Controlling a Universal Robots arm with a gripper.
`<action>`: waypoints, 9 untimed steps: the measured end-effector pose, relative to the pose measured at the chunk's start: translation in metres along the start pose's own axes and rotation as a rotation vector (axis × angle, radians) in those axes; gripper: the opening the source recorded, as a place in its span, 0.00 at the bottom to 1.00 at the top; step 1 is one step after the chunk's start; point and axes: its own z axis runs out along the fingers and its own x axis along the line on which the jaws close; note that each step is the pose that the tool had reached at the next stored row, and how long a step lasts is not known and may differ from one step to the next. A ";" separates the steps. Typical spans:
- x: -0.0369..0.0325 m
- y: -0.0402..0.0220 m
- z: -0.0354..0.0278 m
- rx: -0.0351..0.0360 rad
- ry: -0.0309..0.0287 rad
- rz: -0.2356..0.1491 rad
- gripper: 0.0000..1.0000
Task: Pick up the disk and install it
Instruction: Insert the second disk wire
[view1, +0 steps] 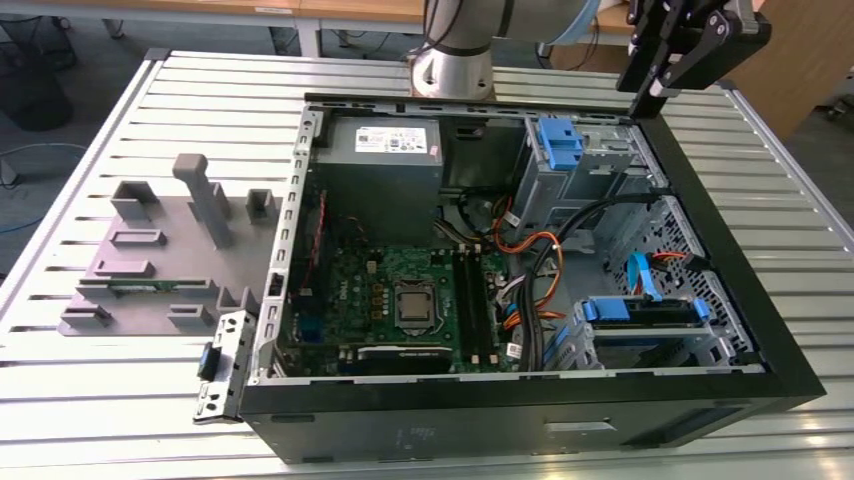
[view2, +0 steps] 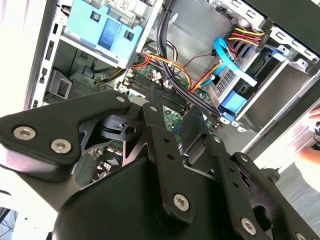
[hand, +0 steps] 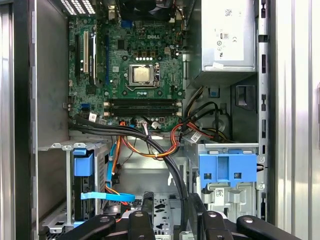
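1. The black robot gripper (view1: 651, 85) is hovering above the far corner of the open black computer case (view1: 534, 430), which is lying on the slatted metal tabletop (view1: 134, 380).
2. In the first wrist view, its jaws are standing apart, gripping nothing.
3. The silver-grey disk with blue plastic carrier (view1: 567, 140) is sitting in the drive cage at the near side of the case.

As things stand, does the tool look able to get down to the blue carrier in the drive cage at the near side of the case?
Probably yes: the tool hangs above the open case, and nothing covers the blue carrier; black cables run close beside it.
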 end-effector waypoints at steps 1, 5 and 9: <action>0.0000 0.0000 0.0000 0.0000 0.0000 0.000 0.41; 0.0000 0.0000 0.0001 0.0000 0.0001 0.000 0.41; 0.0002 0.0000 0.0042 0.0000 0.0000 0.000 0.41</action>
